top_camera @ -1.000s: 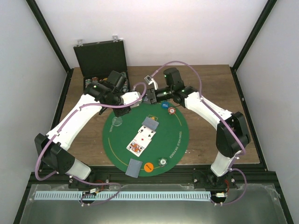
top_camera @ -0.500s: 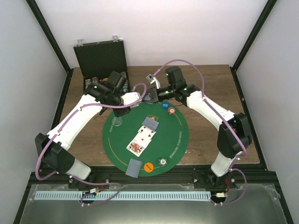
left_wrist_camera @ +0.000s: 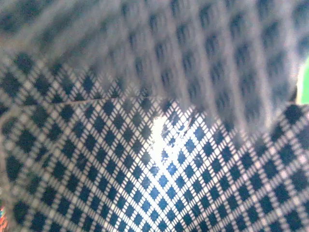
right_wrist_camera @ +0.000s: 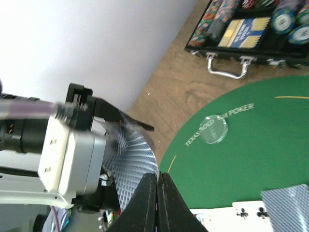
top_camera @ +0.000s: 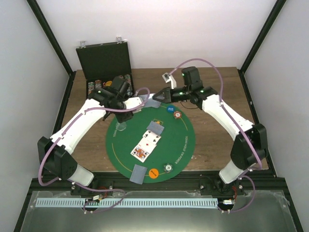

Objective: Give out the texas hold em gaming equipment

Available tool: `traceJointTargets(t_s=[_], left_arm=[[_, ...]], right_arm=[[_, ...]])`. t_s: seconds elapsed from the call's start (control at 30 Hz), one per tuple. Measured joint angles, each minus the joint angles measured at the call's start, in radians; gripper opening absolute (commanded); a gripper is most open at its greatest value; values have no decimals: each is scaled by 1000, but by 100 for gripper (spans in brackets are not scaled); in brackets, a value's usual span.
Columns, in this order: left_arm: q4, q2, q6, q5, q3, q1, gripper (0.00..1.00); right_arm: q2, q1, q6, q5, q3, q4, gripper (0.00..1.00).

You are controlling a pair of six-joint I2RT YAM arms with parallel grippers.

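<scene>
Left gripper: closed on a fanned deck, held above the far edge of the mat.
Right gripper: fingers pressed together, tips at the deck's edge; cannot tell whether a card is pinched.
Face-up cards: three, at mat centre.
Face-down cards: far card just beyond them; near card at the near edge.
Discs: clear disc left; blue disc and red-and-white disc far, close together; orange disc and silvery disc near.
Case: open, far left of table.
</scene>
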State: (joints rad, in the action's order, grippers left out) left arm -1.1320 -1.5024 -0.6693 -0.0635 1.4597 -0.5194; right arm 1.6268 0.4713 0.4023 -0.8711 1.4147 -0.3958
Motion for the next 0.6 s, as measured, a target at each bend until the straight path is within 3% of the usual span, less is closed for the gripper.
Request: traceJointTargets(t_s=[0.2,0.33,0.6], left_arm=[[53,0,39,-10,-15,95,39],[78,0,54,-11,-38,135,39],[93,4,69,-20,-70,148,39]], right_arm=[[-101,-53,41,78,-95,71,1],[-142,-56,100,187,-263,189,1],[10,-55,225,317,-493,396,1]])
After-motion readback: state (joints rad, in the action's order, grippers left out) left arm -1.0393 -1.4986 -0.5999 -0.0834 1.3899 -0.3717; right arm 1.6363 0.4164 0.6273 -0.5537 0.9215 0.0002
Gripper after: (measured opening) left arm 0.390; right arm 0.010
